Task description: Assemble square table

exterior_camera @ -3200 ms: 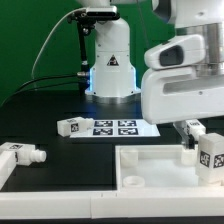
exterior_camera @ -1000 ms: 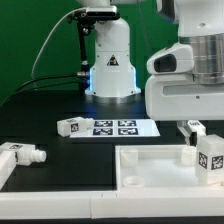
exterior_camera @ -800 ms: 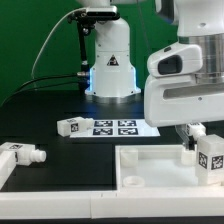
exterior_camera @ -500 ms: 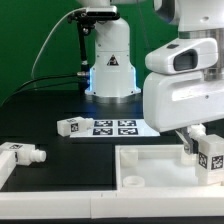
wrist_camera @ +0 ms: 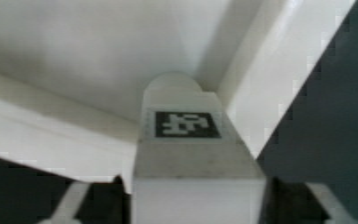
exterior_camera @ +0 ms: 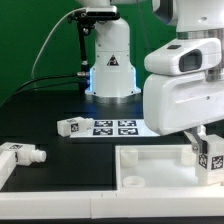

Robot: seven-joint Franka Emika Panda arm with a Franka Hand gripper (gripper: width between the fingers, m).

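Observation:
The white square panel with its raised rim lies at the front of the exterior view. One tagged leg stands upright at the panel's near corner on the exterior view's right. My gripper comes down over this leg. In the wrist view the leg fills the gap between my dark fingers, which press on both its sides over the panel. My gripper is shut on it. A second leg lies at the exterior view's left. A third leg lies by the marker board.
The marker board lies in the middle of the black table. The robot's white base stands behind it, in front of a green backdrop. The arm's bulky white hand hides the marker board's far right part.
The hand stayed in about the same place, with its casing turned. The upright leg stays in about the same place.

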